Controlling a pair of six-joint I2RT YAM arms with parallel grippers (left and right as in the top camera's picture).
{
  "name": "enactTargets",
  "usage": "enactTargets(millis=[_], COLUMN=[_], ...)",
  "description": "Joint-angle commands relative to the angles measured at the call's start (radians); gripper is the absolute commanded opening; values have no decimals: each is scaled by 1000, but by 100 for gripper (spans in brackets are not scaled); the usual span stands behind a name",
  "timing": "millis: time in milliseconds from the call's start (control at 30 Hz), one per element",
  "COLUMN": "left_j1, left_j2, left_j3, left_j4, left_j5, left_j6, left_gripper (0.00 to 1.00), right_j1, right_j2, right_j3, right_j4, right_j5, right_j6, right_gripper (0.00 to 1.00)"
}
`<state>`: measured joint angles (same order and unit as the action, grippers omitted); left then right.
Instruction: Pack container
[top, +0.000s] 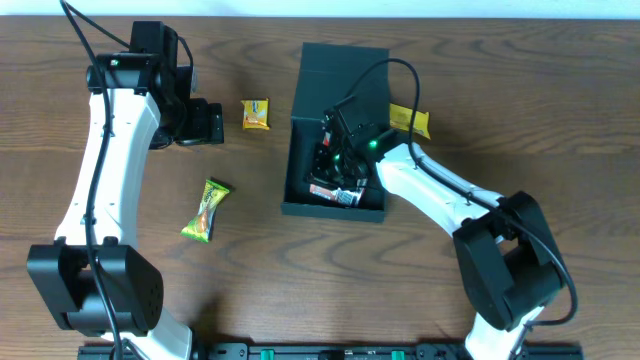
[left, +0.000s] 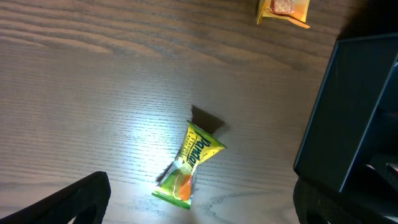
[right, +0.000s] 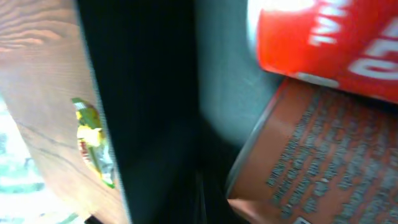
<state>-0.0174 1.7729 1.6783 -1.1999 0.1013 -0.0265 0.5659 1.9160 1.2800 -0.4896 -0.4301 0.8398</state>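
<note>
The container (top: 300, 150) is a dark square box at the table's middle, its flap lid (top: 345, 65) open at the far side. It holds a red can (right: 329, 43) and a brown printed packet (right: 317, 162). My right gripper (top: 335, 155) reaches down inside the box over these items; its fingers do not show clearly. My left gripper (top: 205, 125) hangs open and empty left of the box, above the table. A green-yellow packet (top: 206, 210) lies on the table; in the left wrist view the packet (left: 189, 163) sits between the open fingers (left: 199, 214), below them.
An orange-yellow packet (top: 256, 114) lies left of the box and shows at the top of the left wrist view (left: 283, 9). Another yellow packet (top: 410, 120) lies right of the box, under the right arm's cable. The box wall (left: 348, 118) stands right of the left gripper.
</note>
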Motion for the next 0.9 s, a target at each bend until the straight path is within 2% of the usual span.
enactTargets(millis=[0, 367, 567, 867], left_j1=[-4, -4, -4, -4], left_j2=[-4, -4, -4, -4], left_j3=[0, 0, 0, 0], left_j4=[-4, -3, -3, -3], left_j5=[-1, 0, -1, -1], left_j6=[-4, -4, -4, -4], left_gripper=[96, 95, 96, 96], right_j1=[2, 4, 13, 54], right_j2=[7, 7, 7, 7], right_j3=[26, 179, 179, 179], right_j4=[-29, -230, -184, -234], right_j5=[58, 187, 113, 224], right_j6=[-31, -63, -51, -79], right_gripper=[2, 2, 2, 2])
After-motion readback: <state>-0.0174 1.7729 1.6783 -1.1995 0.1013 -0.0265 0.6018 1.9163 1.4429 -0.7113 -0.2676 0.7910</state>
